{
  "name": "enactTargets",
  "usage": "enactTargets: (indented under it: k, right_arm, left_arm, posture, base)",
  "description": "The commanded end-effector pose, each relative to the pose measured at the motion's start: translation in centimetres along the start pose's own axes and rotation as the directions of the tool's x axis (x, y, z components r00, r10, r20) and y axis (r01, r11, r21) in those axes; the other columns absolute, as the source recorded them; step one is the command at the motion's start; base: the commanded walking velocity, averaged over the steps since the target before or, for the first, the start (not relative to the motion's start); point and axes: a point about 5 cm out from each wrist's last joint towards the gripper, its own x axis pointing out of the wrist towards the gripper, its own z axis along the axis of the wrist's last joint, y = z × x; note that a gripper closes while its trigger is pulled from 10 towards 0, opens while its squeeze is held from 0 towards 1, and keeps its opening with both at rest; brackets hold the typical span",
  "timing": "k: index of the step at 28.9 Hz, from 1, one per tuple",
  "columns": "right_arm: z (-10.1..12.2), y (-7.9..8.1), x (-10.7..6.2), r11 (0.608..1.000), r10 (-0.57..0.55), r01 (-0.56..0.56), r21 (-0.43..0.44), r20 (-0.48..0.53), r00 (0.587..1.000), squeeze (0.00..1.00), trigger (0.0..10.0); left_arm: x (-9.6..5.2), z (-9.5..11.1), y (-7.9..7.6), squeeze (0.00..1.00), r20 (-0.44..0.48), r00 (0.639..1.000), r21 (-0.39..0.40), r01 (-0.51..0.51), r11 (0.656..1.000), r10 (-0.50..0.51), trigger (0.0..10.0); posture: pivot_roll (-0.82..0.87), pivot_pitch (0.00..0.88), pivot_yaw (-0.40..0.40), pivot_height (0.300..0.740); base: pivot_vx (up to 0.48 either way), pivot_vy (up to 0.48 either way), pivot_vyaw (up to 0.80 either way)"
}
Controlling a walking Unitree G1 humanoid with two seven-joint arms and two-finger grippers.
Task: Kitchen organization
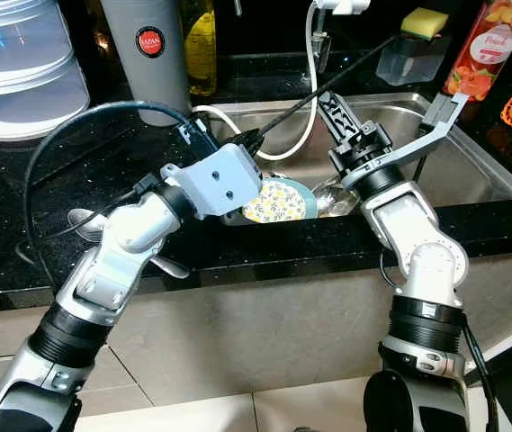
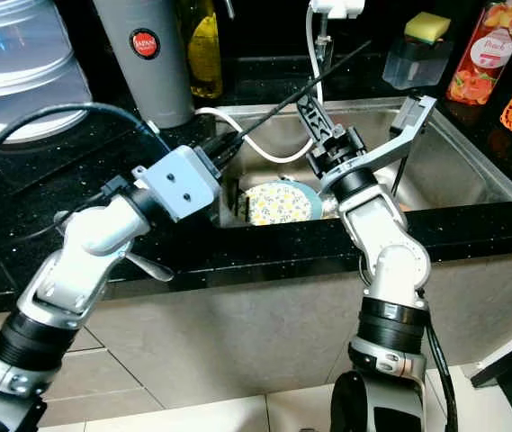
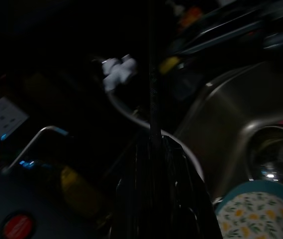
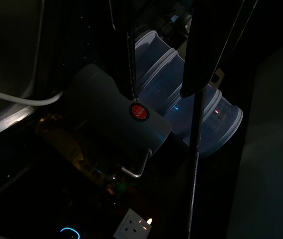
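Over the sink (image 1: pixel 471 171), the left gripper (image 1: pixel 254 142) clenches a thin black rod (image 1: pixel 327 83), the right gripper (image 1: pixel 390 117) spread empty — the rod likely needs passing to the right gripper next.

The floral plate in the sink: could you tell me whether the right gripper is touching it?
Apart. In the left eye view the right gripper points up over the sink, well above the floral plate.
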Motion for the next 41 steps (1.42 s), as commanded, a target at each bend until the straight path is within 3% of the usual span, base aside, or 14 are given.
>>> enactTargets:
  k: [1,13,27,41]
  right_arm:
    - [0.7,0.5,-0.1,1.000,0.024,-0.024,-0.006,0.027,0.999,0.00,10.0]
    - [0.5,0.6,0.1,0.999,0.034,-0.034,-0.001,0.018,0.999,0.00,10.0]
    - [0.5,1.2,0.0,0.997,0.071,-0.071,-0.004,0.022,0.997,0.00,10.0]
    - [0.3,0.9,0.0,0.999,0.054,-0.054,-0.009,0.009,0.999,0.00,10.0]
  left_arm:
    - [0.1,-0.1,0.4,0.00,0.004,1.000,0.006,-0.024,1.000,0.024,10.0]
    - [-0.2,-0.6,-1.6,0.00,-0.005,0.999,-0.033,0.044,0.999,-0.044,10.0]
    - [-0.2,-1.1,-1.9,0.00,-0.016,0.999,-0.051,0.049,0.998,-0.050,10.0]
    - [-0.1,-0.7,-3.5,0.00,0.007,0.996,-0.079,0.093,0.993,-0.092,10.0]
  posture:
    - [0.07,0.000,0.002,0.740]
    - [0.07,0.000,-0.002,0.740]
    - [0.07,0.000,0.003,0.740]
    - [0.07,0.000,-0.002,0.740]
  base:
    - [0.000,0.000,0.00]
    - [0.000,0.000,0.00]
    - [0.000,0.000,0.00]
    - [0.000,0.000,0.00]
